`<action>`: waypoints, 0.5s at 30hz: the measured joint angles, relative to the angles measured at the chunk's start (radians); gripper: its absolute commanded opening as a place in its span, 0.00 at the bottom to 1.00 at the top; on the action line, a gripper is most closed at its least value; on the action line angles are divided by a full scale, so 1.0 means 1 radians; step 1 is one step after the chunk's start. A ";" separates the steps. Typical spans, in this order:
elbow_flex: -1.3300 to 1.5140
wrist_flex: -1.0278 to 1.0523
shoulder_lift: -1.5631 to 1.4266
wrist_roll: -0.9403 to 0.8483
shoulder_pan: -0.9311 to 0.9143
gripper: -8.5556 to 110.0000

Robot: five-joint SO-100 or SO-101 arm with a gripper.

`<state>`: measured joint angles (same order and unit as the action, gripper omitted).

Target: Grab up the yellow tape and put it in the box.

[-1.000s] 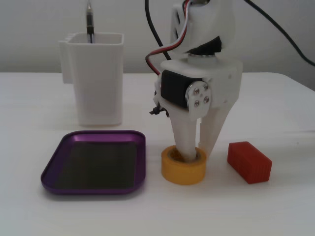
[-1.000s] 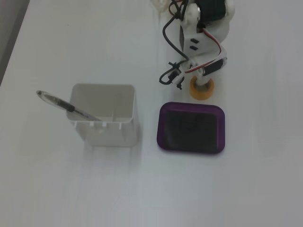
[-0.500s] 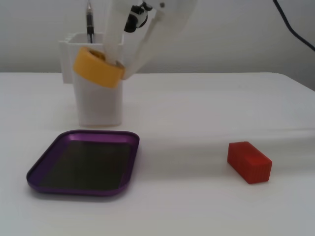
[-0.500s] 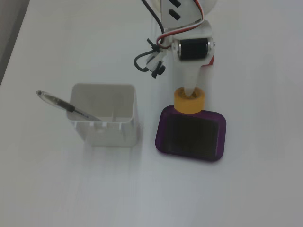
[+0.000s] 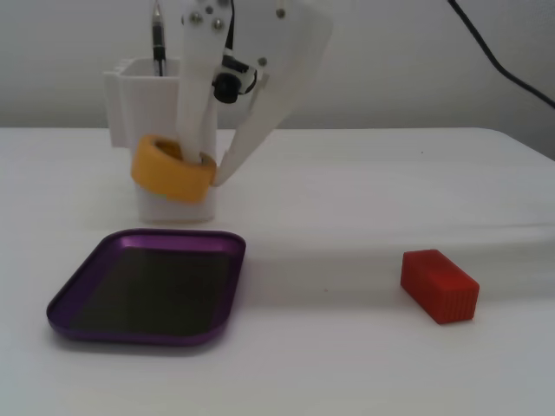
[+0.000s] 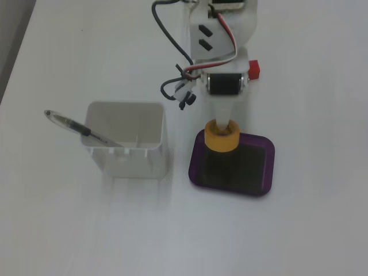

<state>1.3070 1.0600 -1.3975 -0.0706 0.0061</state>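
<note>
The yellow tape (image 5: 172, 169) hangs in the air, tilted, with my gripper (image 5: 206, 169) shut on its ring wall: one white finger goes through the hole and the other presses its outer side. Seen from above, the yellow tape (image 6: 222, 138) sits over the top edge of the box (image 6: 257, 185), with my gripper (image 6: 223, 124) reaching down from the top of the picture. The box (image 5: 78, 295) is a shallow purple tray with a dark bottom, lying on the white table below and slightly left of the roll. Nothing lies in it.
A tall white pen holder (image 5: 165, 204) with a black pen (image 5: 157, 39) stands behind the box; from above the pen holder (image 6: 127, 150) is left of it. A red ribbed block (image 5: 439, 285) lies at the right, and the red block (image 6: 255, 69) shows beside the arm.
The tape was lifted off the table beside the red block and carried left over the box. It has since come lower and further over the tray. The box shifted slightly.
</note>
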 measured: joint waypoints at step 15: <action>0.000 -0.009 0.141 0.000 -0.002 0.13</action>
<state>1.3070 1.0508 -1.2563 -0.0706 0.0046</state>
